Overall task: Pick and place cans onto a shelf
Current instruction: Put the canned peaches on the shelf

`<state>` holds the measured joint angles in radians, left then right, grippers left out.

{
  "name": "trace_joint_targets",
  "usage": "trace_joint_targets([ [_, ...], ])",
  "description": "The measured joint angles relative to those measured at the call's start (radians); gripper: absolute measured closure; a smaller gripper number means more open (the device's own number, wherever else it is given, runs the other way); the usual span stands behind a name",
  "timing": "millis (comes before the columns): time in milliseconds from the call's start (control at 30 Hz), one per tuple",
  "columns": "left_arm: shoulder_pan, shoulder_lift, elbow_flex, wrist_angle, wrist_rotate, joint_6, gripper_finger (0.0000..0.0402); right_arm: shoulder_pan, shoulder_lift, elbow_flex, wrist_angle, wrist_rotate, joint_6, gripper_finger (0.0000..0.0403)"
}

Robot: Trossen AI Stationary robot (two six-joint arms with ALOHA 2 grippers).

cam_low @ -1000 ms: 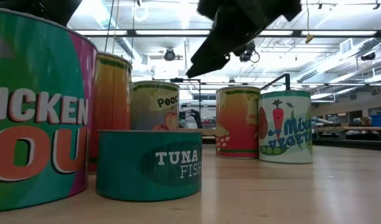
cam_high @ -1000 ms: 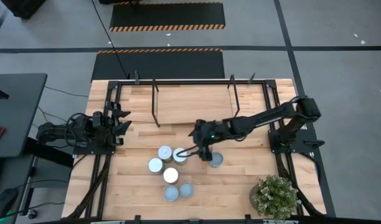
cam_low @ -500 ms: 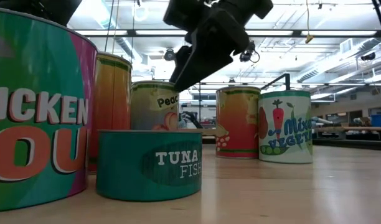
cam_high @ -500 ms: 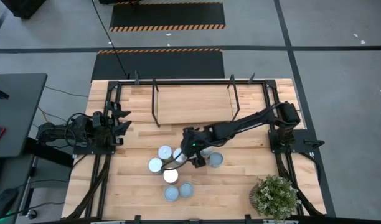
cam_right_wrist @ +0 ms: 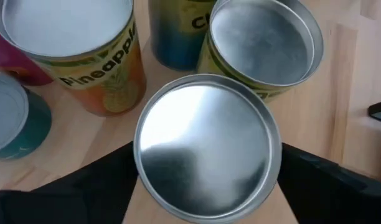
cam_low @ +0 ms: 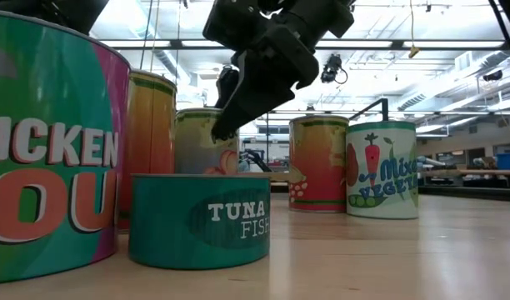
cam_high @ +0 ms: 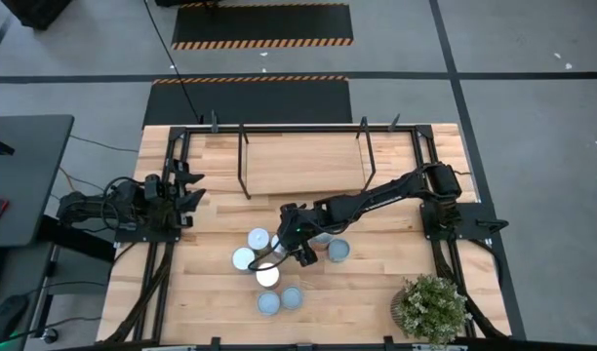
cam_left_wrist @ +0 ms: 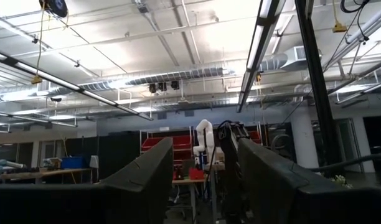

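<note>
Several cans stand upright in a cluster on the tabletop (cam_high: 396,263). My right gripper (cam_high: 276,255) reaches down into the cluster and is closing around a silver-topped can (cam_right_wrist: 206,146); in the low view one finger (cam_low: 226,121) hangs in front of the peach-labelled can (cam_low: 201,142). The shelf (cam_high: 303,161), a light-wood board with black rails, stands at the table's far side with nothing on it. My left gripper (cam_high: 186,187) waits open at the table's left edge, pointing up into the room (cam_left_wrist: 206,186). My right gripper is closing on the silver-topped can's side wall just under the rim (cam_right_wrist: 139,149), with the can not yet pinched between the two fingers (cam_right_wrist: 84,186), one on each opposite side. The fingers slant down from above, from the table's right. The can stands upright among the other cans.
A pineapple can (cam_right_wrist: 72,37), another silver-topped can (cam_right_wrist: 265,40) and a low teal can (cam_right_wrist: 10,118) crowd the one between my right gripper's fingers. More cans sit nearer the front edge (cam_high: 267,302) and to the right (cam_high: 338,251). A potted plant (cam_high: 430,307) stands at the near right corner.
My right gripper has moved toward the table's left and near edge and sunk, from above the cluster's right side down over the silver-topped can. Its fingers have begun to draw in toward the can's sides. The cans have stayed where they stood.
</note>
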<state>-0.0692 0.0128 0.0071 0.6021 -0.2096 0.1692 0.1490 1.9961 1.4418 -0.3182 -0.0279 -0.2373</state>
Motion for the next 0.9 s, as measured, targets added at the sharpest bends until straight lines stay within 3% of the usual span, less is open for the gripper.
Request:
trace_joint_targets([
  [167, 0.000, 0.000, 0.000, 0.002, 0.000, 0.000, 0.0216, 0.000, 0.000, 0.000, 0.003, -0.011, 0.001, 0.0086],
  [533, 0.000, 0.000, 0.000, 0.002, 0.000, 0.001, 0.0216, -0.051, -0.145, -0.001, -0.163, 0.059, 0.033, 0.0078],
  [767, 0.000, 0.000, 0.000, 0.001, 0.000, 0.001, 0.0216, -0.144, -0.281, -0.003, -0.292, 0.089, 0.028, 0.0079],
  [900, 0.000, 0.000, 0.000, 0.001, 0.000, 0.001, 0.0216, -0.235, -0.364, -0.075, -0.268, 0.117, 0.028, 0.0080],
])
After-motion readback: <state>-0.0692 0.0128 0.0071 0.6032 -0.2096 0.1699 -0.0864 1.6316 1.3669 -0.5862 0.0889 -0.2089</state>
